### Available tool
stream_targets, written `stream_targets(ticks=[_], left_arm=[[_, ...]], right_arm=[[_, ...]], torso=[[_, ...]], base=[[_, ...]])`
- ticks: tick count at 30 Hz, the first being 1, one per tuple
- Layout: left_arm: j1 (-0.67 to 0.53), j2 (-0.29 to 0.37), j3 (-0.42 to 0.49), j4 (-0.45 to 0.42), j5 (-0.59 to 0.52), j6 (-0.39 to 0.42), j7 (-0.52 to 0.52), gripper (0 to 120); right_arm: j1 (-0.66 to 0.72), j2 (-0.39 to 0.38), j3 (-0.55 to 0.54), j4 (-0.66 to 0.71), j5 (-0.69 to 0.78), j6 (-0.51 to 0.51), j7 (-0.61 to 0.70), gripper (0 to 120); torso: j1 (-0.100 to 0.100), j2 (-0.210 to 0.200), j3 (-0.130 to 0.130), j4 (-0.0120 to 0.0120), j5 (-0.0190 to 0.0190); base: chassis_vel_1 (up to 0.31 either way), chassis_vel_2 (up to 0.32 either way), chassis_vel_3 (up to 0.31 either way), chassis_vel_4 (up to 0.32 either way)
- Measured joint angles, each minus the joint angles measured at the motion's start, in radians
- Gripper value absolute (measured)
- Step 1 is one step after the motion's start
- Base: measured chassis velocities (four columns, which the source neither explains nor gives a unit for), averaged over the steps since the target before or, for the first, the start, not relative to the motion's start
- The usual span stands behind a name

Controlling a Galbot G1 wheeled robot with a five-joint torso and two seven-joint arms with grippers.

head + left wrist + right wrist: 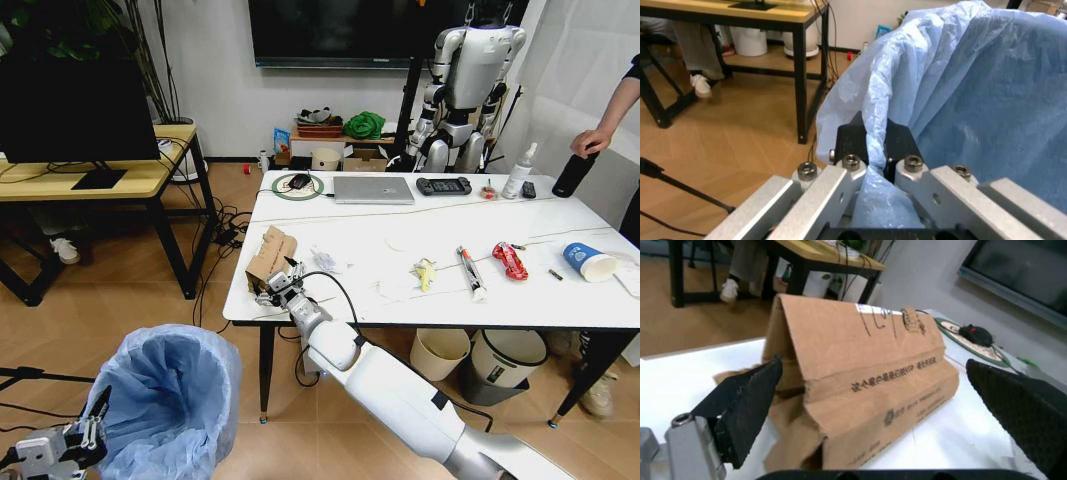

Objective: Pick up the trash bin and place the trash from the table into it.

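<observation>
The trash bin (170,395), lined with a crinkled light-blue bag, hangs low at my left beside the table (400,235). My left gripper (90,428) is shut on its rim, with the bag (973,100) pinched in the gripper (873,147). At the table's front left corner my right gripper (281,290) is open around the flattened brown cardboard box (272,255). The box (867,370) stands between the gripper's (887,412) spread fingers (747,405). More trash lies along the table: a white wrapper (325,262), yellow scrap (426,272), white tube (471,272), red wrapper (510,260) and blue cup (588,262).
A laptop (373,189), game controller (443,185) and spray bottle (517,172) sit at the table's far edge. A cream pail (440,352) and a black-rimmed bin (505,360) stand under it. A yellow-topped desk (90,178) is at the left. A person's hand holds a black bottle (575,172).
</observation>
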Motion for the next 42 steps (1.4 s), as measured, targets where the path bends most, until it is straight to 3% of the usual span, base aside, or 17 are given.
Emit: stream_targets(ticks=[6,18,29,36,42], left_arm=[[0.004,-0.002,-0.004,0.002,-0.007,-0.010,0.003,0],[0.013,-0.012,0.000,0.009,-0.008,-0.023,0.007,0],[0.014,-0.008,0.004,0.012,-0.011,-0.025,0.009,0],[0.020,0.007,0.009,0.012,-0.022,-0.021,0.013,0],[0.039,0.079,0.001,0.006,-0.055,-0.005,0.011,0]], right_arm=[[0.001,0.008,0.005,-0.024,-0.060,-0.011,0.027,86],[-0.001,0.005,0.013,-0.027,-0.048,-0.042,0.048,36],[-0.006,0.003,0.018,-0.022,-0.016,-0.049,0.049,0],[-0.005,0.002,0.033,-0.022,0.085,-0.031,0.040,0],[-0.010,-0.033,0.067,0.029,0.290,0.025,-0.006,0]], torso=[[0.000,0.000,0.000,0.0000,0.0001],[0.000,0.000,0.000,0.0000,0.0001],[0.000,0.000,0.000,0.0000,0.0001],[0.000,0.000,0.000,0.0001,0.0001],[0.000,0.000,0.000,0.0001,0.0000]], base=[[0.000,0.000,0.000,0.000],[0.000,0.000,0.000,0.000],[0.000,0.000,0.000,0.000],[0.000,0.000,0.000,0.000],[0.000,0.000,0.000,0.000]])
